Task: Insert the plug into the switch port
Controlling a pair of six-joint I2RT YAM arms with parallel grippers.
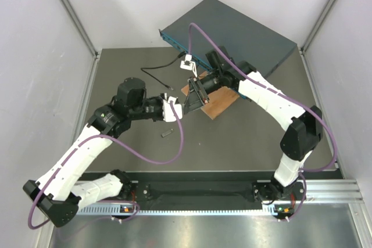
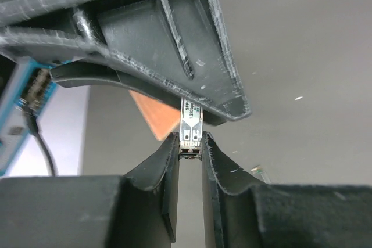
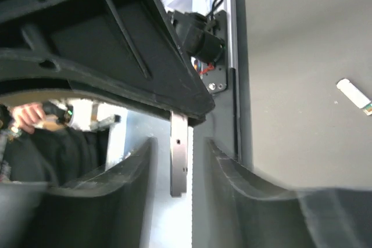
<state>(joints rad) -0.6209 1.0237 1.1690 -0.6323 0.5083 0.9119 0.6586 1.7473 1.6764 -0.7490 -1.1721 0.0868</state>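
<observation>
The two grippers meet tip to tip mid-table, at the left edge of the wooden board (image 1: 218,104), over a small SFP module (image 2: 190,125). The left gripper (image 2: 190,146) is clenched on the module's end, a fingertip pressed to either side. The right gripper (image 3: 180,143) is released, its jaws standing off the module with a gap each side. Neither holds the plug (image 1: 187,61). It lies farther back on its black cable (image 1: 152,74), right against the teal front (image 1: 174,43) of the switch (image 1: 238,30). Whether it sits in a switch port I cannot tell.
</observation>
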